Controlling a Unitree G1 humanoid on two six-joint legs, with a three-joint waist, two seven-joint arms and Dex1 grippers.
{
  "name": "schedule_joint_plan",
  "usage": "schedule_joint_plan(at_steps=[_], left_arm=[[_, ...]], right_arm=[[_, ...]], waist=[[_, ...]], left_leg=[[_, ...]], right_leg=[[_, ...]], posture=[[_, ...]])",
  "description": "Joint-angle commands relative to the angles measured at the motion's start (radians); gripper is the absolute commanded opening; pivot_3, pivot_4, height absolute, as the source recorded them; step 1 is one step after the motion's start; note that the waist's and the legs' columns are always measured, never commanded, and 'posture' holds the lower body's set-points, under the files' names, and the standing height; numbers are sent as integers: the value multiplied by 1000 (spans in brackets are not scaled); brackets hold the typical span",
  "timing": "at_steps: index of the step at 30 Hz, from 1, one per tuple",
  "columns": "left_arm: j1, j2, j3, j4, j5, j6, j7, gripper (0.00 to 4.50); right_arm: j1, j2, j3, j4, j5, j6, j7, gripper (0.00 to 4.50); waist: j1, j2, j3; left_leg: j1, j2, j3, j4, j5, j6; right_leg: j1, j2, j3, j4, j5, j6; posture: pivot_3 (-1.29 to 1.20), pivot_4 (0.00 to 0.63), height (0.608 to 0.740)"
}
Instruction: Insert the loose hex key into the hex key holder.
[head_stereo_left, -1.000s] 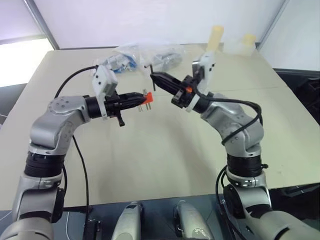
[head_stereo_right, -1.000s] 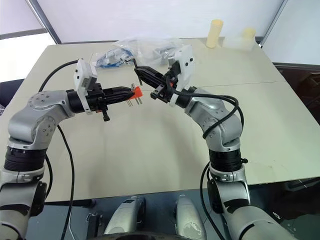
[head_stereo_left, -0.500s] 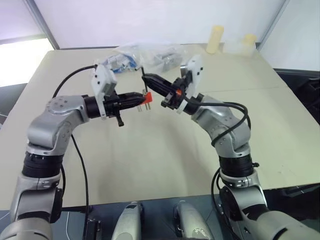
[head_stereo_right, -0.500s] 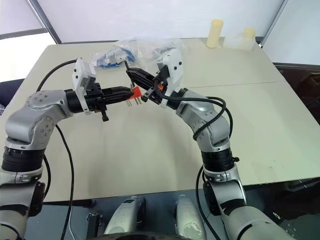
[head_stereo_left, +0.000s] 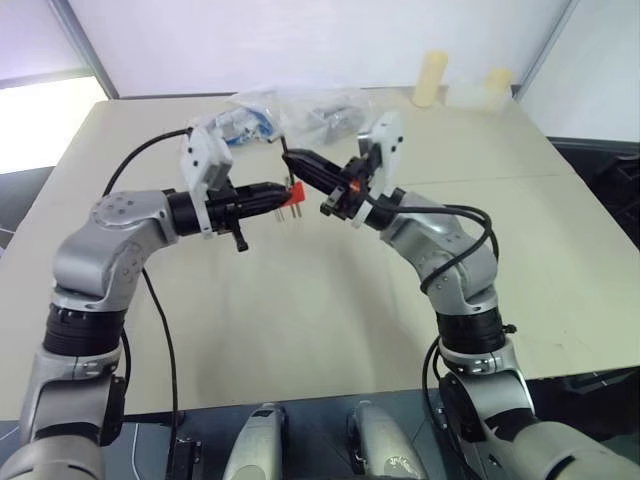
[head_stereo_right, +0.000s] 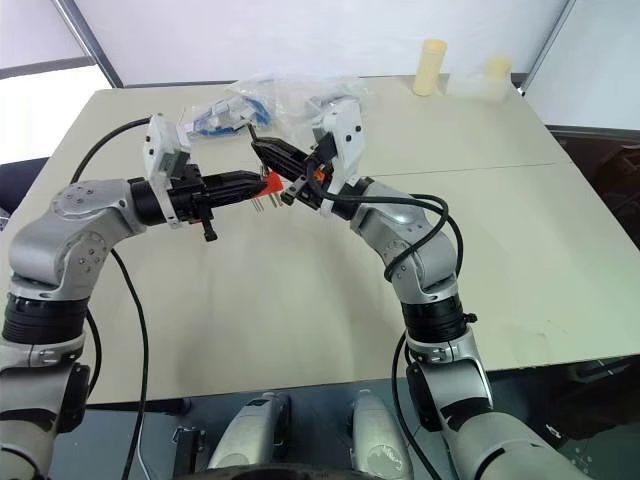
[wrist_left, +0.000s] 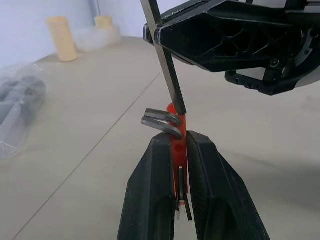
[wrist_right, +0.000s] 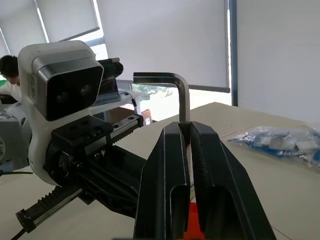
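My left gripper is shut on the hex key holder, a small red-orange block with thin keys sticking out, held above the table. In the left wrist view the holder sits clamped between my fingers. My right gripper is shut on the loose hex key, a dark L-shaped rod with its bent end pointing up past the fingertips. The key's straight end comes down right at the top of the holder. I cannot tell whether the tip is inside a slot.
Clear plastic bags of parts lie at the back of the beige table. A pale yellow cylinder and a small clear container stand at the far right. A black cable hangs from my left arm.
My right gripper has carried the key to the left, closing the gap to the holder, then settled. The left gripper and holder have kept still.
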Motion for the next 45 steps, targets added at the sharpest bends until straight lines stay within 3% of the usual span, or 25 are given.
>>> schedule_joint_plan(at_steps=[1, 45], left_arm=[[-10, 20, 36, -42, -18, -2, -12, 449], [-23, -9, 67, 4, -5, -43, 35, 449]], right_arm=[[-25, -9, -7, -6, -8, -33, 12, 68], [-67, -21, -28, -35, 32, -7, 13, 68]], waist=[[0, 0, 0], [0, 0, 0]], left_leg=[[0, 0, 0, 0, 0, 0], [0, 0, 0, -1, 0, 0]], right_leg=[[0, 0, 0, 0, 0, 0], [0, 0, 0, 0, 0, 0]], posture=[[0, 150, 740], [0, 150, 740]])
